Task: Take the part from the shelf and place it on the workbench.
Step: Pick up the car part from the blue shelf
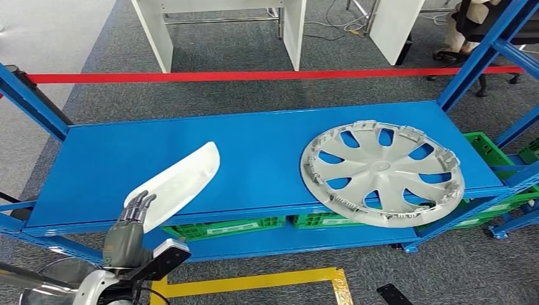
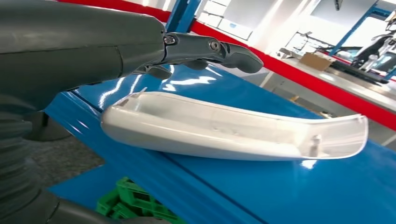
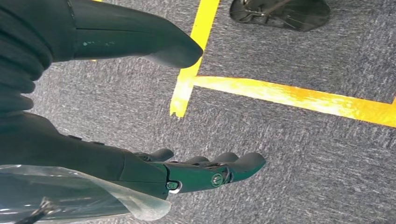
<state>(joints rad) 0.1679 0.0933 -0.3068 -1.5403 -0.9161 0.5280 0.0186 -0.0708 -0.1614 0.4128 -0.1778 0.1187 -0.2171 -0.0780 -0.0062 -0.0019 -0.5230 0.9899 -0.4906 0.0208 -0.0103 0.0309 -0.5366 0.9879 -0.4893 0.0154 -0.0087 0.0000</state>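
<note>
Head view: the left hand (image 1: 130, 222) rises at the front edge of the blue shelf (image 1: 267, 152), fingers extended upward and close together, their tips at the near end of the white part (image 1: 178, 181). The part lies on the shelf deck toward the left, its near end overhanging the front edge. Its long axis runs diagonally, from that near end up and away to the right. A grey wheel cover (image 1: 381, 173) lies well apart on the right of the deck, also overhanging the front. Green crates (image 1: 222, 227) sit on the lower tier. The left hand is plainly the nearer one to the part.

Left wrist view: the left hand (image 2: 140, 46) hovers just above the part (image 2: 224, 130), fingers stretched out over it and holding nothing; contact cannot be confirmed. The part is a long, shallow, glossy white moulding, curved like a trough with a raised rim and a blunt far end. It runs lengthwise away from the hand.

Right wrist view: the right hand (image 3: 196, 170) hangs over grey carpet (image 3: 303, 154) and yellow floor tape (image 3: 289, 95), fingers loosely extended, thumb apart, empty.

Assessment: the grasp is not yet made; the part's near end is the likely hold.
</note>
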